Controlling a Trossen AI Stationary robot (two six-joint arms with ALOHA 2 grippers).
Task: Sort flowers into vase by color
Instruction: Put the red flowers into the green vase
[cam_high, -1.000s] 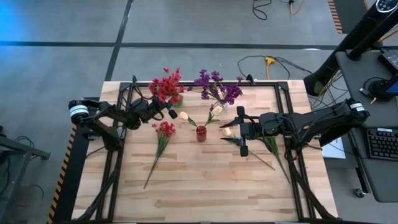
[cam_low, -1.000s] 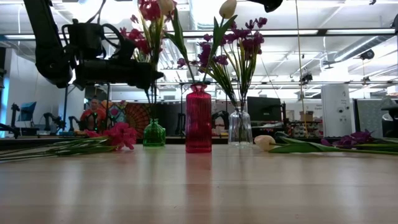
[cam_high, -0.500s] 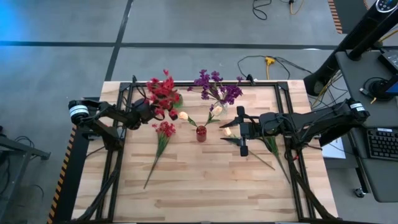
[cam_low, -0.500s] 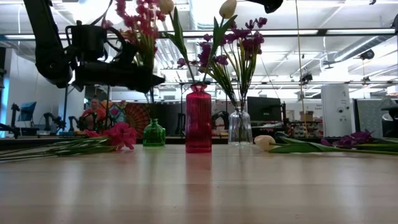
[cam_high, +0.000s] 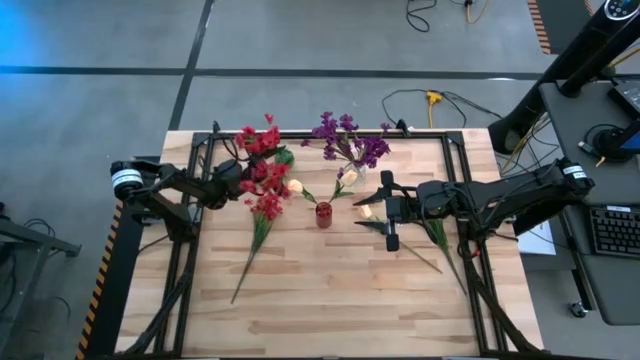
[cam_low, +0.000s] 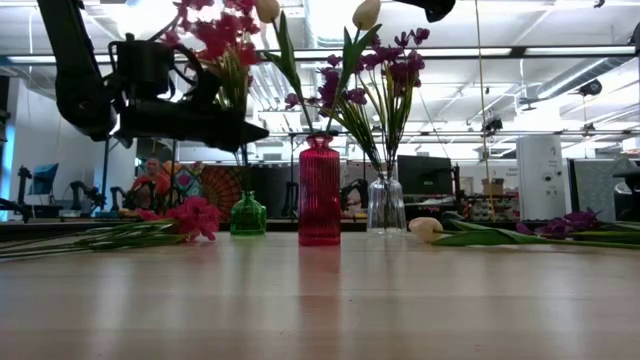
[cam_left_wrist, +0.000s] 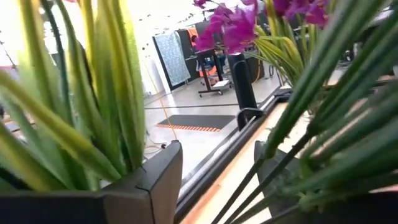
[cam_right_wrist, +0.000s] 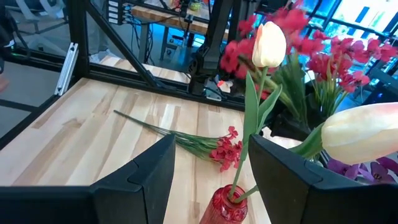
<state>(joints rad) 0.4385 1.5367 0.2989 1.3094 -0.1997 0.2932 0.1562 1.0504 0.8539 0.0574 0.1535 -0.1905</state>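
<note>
Three small vases stand in a row: green (cam_low: 247, 215), red (cam_low: 319, 192) and clear (cam_low: 386, 205). A bunch of red flowers (cam_high: 262, 165) has its stems in the green vase and leans over my left gripper (cam_high: 240, 176). That gripper is open and level, with green stems (cam_left_wrist: 106, 112) around its fingers. Two cream tulips (cam_low: 366, 12) stand in the red vase and purple flowers (cam_high: 345, 140) in the clear one. A red sprig (cam_high: 262, 215) and a cream tulip (cam_low: 427, 228) lie flat on the table. My right gripper (cam_right_wrist: 211, 174) hangs open and empty, right of the red vase. My left gripper stands level at the red bunch's stems, well above the green vase's mouth. Green stems and leaves (cam_left_wrist: 292, 143) cross in front of one finger. I cannot tell whether any stem touches a finger.
More green stems (cam_high: 432, 245) lie under my right arm, with a purple blossom (cam_low: 570, 222) lying at the table's right. The nearest strip of the wooden table (cam_high: 330, 310) is bare. Black frame rails (cam_high: 200, 150) run along the table's far and side edges.
My left gripper has opened and let go of the red bunch's stems. The bunch has tipped over toward the table's near edge and my left arm. Its blossoms now hang above the gripper, while its stem ends stay in the green vase.
</note>
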